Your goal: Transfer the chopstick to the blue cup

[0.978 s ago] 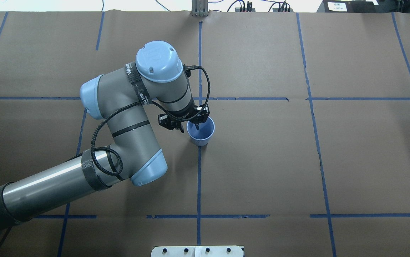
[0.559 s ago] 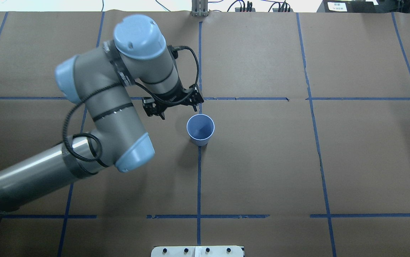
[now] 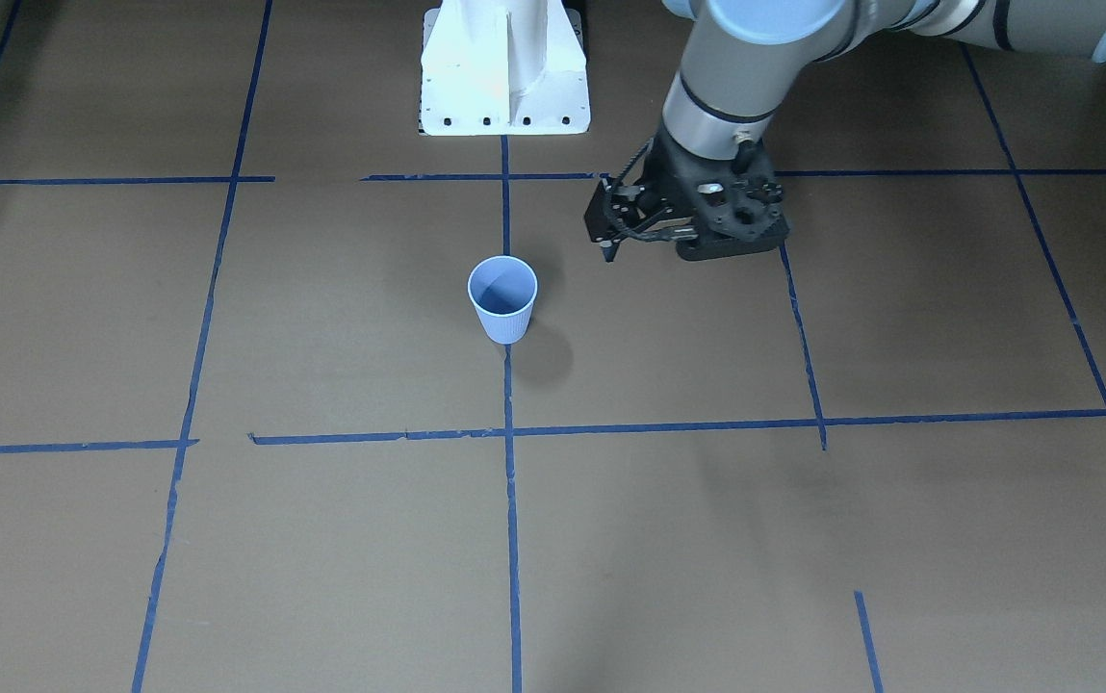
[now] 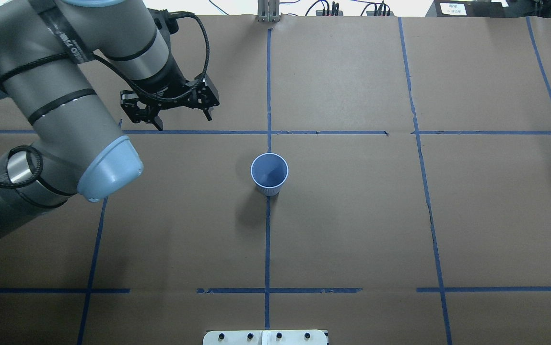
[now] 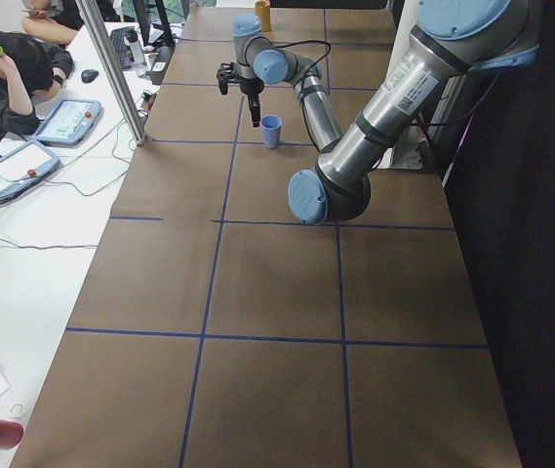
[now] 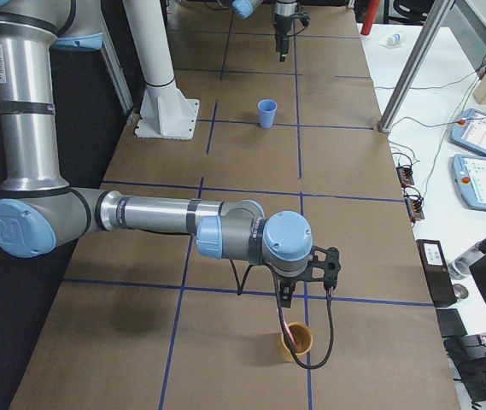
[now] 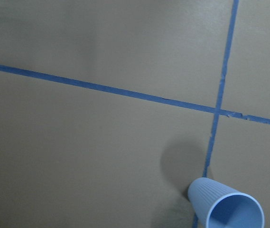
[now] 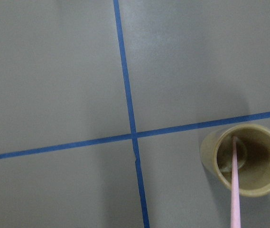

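The blue cup (image 4: 269,173) stands upright on the brown table on a tape line, with nothing showing inside it; it also shows in the front view (image 3: 502,298) and the left wrist view (image 7: 227,209). My left gripper (image 4: 181,120) is open and empty, raised and well off to the cup's far left. The pink chopstick (image 8: 237,190) leans in a tan cup (image 8: 243,159) at the table's right end. My right gripper (image 6: 304,295) hovers just above that tan cup (image 6: 295,340). It is open.
The white robot base (image 3: 504,67) stands at the table's near edge. Blue tape lines grid the brown paper. A side table with tablets, cables and a metal post (image 6: 413,60) runs along the far side. An operator (image 5: 4,73) sits there.
My left gripper was at the blue cup's rim a second ago. It has risen and swung away to the far left. The cup has not moved.
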Robot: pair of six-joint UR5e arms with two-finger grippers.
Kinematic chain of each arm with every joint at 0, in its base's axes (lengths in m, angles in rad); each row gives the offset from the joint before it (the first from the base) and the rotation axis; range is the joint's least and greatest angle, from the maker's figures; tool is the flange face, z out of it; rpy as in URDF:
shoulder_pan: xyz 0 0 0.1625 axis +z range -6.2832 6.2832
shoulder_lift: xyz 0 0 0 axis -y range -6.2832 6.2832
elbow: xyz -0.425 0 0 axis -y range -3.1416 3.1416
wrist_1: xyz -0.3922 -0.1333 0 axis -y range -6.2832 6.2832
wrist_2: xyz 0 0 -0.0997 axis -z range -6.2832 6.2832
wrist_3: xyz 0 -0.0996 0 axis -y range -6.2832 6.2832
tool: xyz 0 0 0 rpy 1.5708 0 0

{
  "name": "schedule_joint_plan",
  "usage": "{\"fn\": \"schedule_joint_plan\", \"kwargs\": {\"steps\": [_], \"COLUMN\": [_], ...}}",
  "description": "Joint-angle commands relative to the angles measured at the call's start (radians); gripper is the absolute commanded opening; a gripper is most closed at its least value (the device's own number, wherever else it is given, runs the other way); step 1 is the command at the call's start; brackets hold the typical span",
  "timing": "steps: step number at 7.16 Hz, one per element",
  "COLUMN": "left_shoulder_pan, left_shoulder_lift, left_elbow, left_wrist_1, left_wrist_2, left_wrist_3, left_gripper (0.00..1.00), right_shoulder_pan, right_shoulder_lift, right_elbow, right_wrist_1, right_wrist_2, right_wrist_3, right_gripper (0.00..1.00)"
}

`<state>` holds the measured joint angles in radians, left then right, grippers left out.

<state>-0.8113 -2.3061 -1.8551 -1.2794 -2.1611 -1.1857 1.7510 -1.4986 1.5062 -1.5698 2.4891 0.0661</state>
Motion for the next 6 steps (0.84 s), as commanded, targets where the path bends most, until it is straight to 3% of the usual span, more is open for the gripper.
{"fn": "schedule_joint_plan", "kwargs": {"steps": [1, 2, 6], "left_shoulder_pan": [-0.008, -0.008, -0.008], "left_shoulder_lift": [0.011, 0.013, 0.020], "left_elbow": [-0.036, -0.047, -0.058], "left_wrist_1": [0.008, 0.008, 0.006], "left_wrist_2": [-0.003, -0.003, -0.005], "left_wrist_3": [0.009, 0.009, 0.009], "left_gripper": [1.00, 1.00, 1.00], "right_shoulder_pan": [0.015, 0.013, -0.060], "right_shoulder_lift": [0.116, 0.115, 0.045], "right_elbow": [-0.178, -0.228, -0.227], "right_wrist_1": [-0.001, 0.011, 0.014], "right_wrist_2": [-0.005, -0.030, -0.105], "right_wrist_3": [-0.003, -0.003, -0.012], "right_gripper": [1.00, 1.00, 1.00]}}
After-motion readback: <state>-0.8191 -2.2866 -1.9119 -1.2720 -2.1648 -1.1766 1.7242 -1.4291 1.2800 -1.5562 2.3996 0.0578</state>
